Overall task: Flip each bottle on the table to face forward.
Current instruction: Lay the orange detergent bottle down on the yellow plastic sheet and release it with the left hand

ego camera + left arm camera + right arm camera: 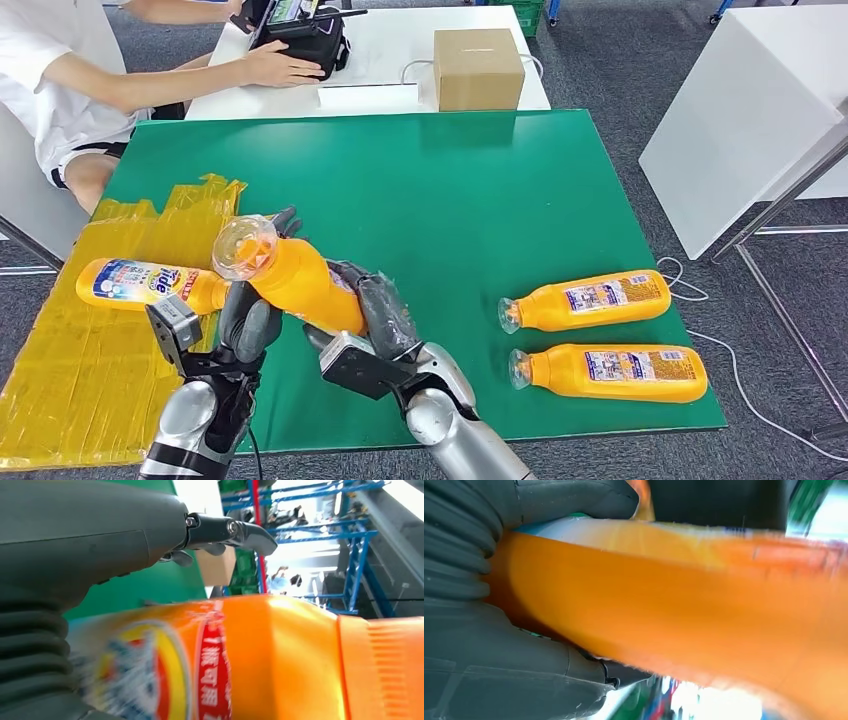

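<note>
An orange plastic detergent bottle with a clear cap [295,275] is lifted off the green table [430,190], tilted with its cap up and away from the robot. The right hand [385,318] wraps its dark fingers around the bottle's lower body from the right side. The left hand [250,325] presses against the bottle from the left, just below the cap end, with its fingers spread open. A second orange bottle with a Tide label [150,283] lies left of the left hand on crumpled yellow plastic sheeting [70,370]. Two more orange bottles [590,301] [612,372] lie side by side on the table, well to the right of the right hand.
</note>
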You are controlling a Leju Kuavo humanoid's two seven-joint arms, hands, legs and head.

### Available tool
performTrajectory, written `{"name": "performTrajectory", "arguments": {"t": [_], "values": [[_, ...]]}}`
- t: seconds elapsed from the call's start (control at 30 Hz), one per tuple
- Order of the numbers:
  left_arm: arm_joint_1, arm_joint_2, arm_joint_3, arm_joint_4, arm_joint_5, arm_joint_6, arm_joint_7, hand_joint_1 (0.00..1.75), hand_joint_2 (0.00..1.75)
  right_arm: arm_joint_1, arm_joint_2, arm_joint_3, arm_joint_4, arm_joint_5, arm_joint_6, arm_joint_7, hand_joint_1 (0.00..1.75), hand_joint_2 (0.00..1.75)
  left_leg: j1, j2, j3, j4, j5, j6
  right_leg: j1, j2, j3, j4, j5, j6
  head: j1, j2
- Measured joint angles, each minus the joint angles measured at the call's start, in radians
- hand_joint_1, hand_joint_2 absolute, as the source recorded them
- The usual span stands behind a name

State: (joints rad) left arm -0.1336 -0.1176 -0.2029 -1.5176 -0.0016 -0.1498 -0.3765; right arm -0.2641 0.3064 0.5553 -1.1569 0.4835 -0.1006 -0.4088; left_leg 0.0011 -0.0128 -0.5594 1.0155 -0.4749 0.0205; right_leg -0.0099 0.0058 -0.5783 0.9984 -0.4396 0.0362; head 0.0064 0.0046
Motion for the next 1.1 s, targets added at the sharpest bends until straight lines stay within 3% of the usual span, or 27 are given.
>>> {"name": "performTrajectory", "arguments": {"t": [0.13, 0.47, 0.5, 0.6, 0.63, 0.77, 1.1], "values": [[-0.007, 0.0, 0.001, 0.006, -0.05, 0.054, -0.018, 0.0, 1.75, -0.012, -0.012, 0.021, 0.004, -0.042, 0.062, 0.015, 1.75, 1.75, 0.0, 0.0, 0.0, 0.0, 0.0, 0.0, 0.0, 0.0, 0.0, 0.0, 0.0, 0.0, 0.0, 0.0], [-0.008, 0.0, 0.002, 0.003, -0.117, 0.126, -0.038, 0.02, 1.75, -0.048, -0.02, 0.039, 0.039, -0.047, 0.078, 0.035, 1.75, 1.75, 0.0, 0.0, 0.0, 0.0, 0.0, 0.0, 0.0, 0.0, 0.0, 0.0, 0.0, 0.0, 0.0, 0.0], [-0.008, 0.0, 0.002, 0.002, -0.118, 0.128, -0.038, 0.23, 1.75, -0.052, -0.02, 0.04, 0.042, -0.046, 0.079, 0.036, 1.75, 1.75, 0.0, 0.0, 0.0, 0.0, 0.0, 0.0, 0.0, 0.0, 0.0, 0.0, 0.0, 0.0, 0.0, 0.0], [-0.007, -0.001, 0.002, 0.002, -0.12, 0.131, -0.038, 1.47, 1.75, -0.06, -0.02, 0.042, 0.051, -0.045, 0.08, 0.039, 1.75, 1.75, 0.0, 0.0, 0.0, 0.0, 0.0, 0.0, 0.0, 0.0, 0.0, 0.0, 0.0, 0.0, 0.0, 0.0], [-0.007, -0.001, 0.002, 0.002, -0.12, 0.131, -0.038, 1.63, 1.75, -0.062, -0.02, 0.043, 0.054, -0.045, 0.08, 0.039, 1.75, 1.75, 0.0, 0.0, 0.0, 0.0, 0.0, 0.0, 0.0, 0.0, 0.0, 0.0, 0.0, 0.0, 0.0, 0.0], [-0.007, -0.001, 0.001, 0.002, -0.12, 0.115, -0.039, 0.12, 1.75, -0.068, -0.02, 0.043, 0.064, -0.045, 0.081, 0.04, 1.75, 1.75, 0.0, 0.0, 0.0, 0.0, 0.0, 0.0, 0.0, 0.0, 0.0, 0.0, 0.0, 0.0, 0.0, 0.0], [-0.007, 0.003, 0.0, 0.012, -0.094, 0.043, -0.035, 0.0, 1.75, -0.069, -0.02, 0.049, 0.078, -0.042, 0.082, 0.039, 1.75, 1.75, 0.0, 0.0, 0.0, 0.0, 0.0, 0.0, 0.0, 0.0, 0.0, 0.0, 0.0, 0.0, 0.0, 0.0]]}}
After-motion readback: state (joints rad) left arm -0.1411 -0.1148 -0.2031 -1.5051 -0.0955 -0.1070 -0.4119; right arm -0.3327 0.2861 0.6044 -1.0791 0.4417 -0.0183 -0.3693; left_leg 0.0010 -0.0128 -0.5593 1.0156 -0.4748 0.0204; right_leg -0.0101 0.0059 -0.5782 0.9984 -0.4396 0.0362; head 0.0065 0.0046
